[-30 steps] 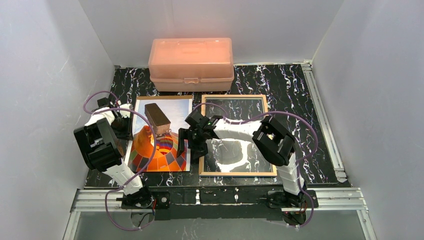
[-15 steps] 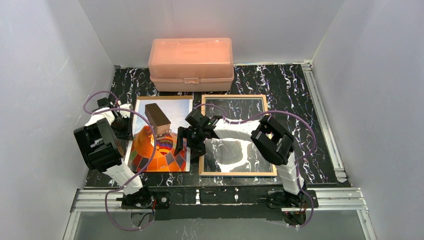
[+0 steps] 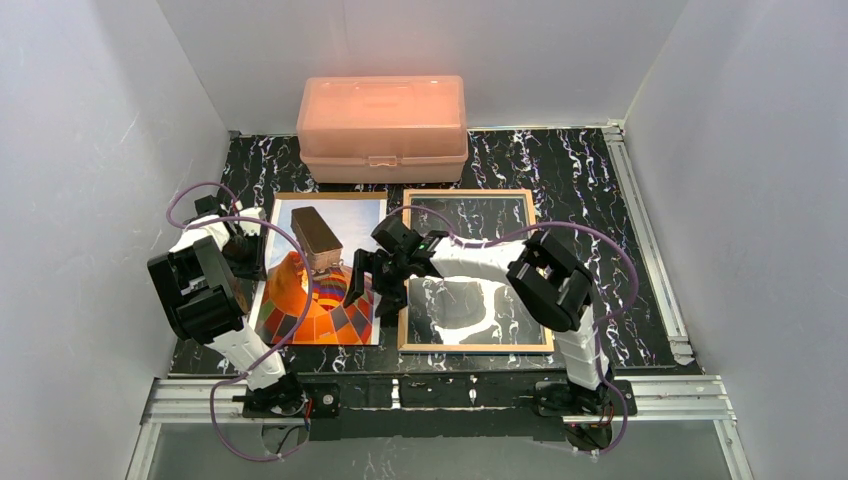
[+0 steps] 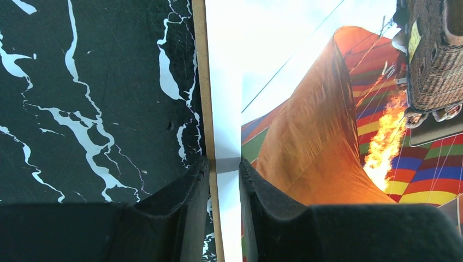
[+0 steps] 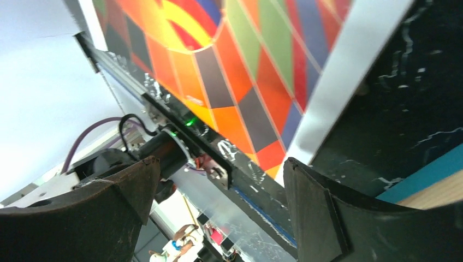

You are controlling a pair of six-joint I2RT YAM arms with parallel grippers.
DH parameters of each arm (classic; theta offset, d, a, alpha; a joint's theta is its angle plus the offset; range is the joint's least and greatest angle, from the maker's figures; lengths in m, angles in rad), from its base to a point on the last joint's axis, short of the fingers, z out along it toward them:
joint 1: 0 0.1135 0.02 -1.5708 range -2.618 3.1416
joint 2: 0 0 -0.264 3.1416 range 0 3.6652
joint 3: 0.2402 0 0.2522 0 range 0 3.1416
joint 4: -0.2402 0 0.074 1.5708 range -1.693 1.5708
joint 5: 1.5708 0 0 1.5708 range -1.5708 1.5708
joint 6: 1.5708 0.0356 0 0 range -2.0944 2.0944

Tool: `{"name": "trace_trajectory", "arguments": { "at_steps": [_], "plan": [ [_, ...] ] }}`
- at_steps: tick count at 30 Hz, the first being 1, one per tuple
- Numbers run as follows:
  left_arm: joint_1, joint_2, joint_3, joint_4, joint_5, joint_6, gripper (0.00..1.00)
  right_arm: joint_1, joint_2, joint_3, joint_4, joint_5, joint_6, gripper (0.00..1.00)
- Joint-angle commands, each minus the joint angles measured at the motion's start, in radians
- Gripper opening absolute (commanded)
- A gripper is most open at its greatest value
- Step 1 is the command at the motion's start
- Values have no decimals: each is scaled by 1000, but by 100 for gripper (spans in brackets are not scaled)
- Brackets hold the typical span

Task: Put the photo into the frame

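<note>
Seen from above, the right hand (image 3: pixel 367 290) has slid left off the frame's (image 3: pixel 470 220) left edge. It now hangs over the right margin of the photo (image 3: pixel 300 300), jaws spread wide and empty. The left hand (image 3: pixel 245 255) has stayed at the photo's left edge. The photo lies flat on the black marbled surface (image 3: pixel 570 170), just left of the frame, showing an orange chequered balloon, a dark basket and pale sky. In the left wrist view the fingertips (image 4: pixel 251 185) are nearly together, straddling the photo's white border and a tan strip (image 4: pixel 201 82); whether they pinch it I cannot tell. In the right wrist view the wide fingers bracket the photo's chequered corner, with a blue sliver of frame at the right.
</note>
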Motion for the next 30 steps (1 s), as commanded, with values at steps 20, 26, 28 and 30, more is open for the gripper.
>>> {"name": "trace_trajectory", "arguments": {
  "at_steps": [20,26,28,30],
  "plan": [
    [-14,5,3,-58,115,-57,34,-24,12,188,-218,275,-210,97],
    [-22,-18,-26,-12,93,-71,35,-57,40,278,-304,432,-302,99],
    [-22,-47,-20,-16,92,-74,34,-65,48,283,-305,467,-317,99],
    [-22,-79,-6,-26,92,-80,34,-72,69,299,-309,484,-331,99]
  ]
}}
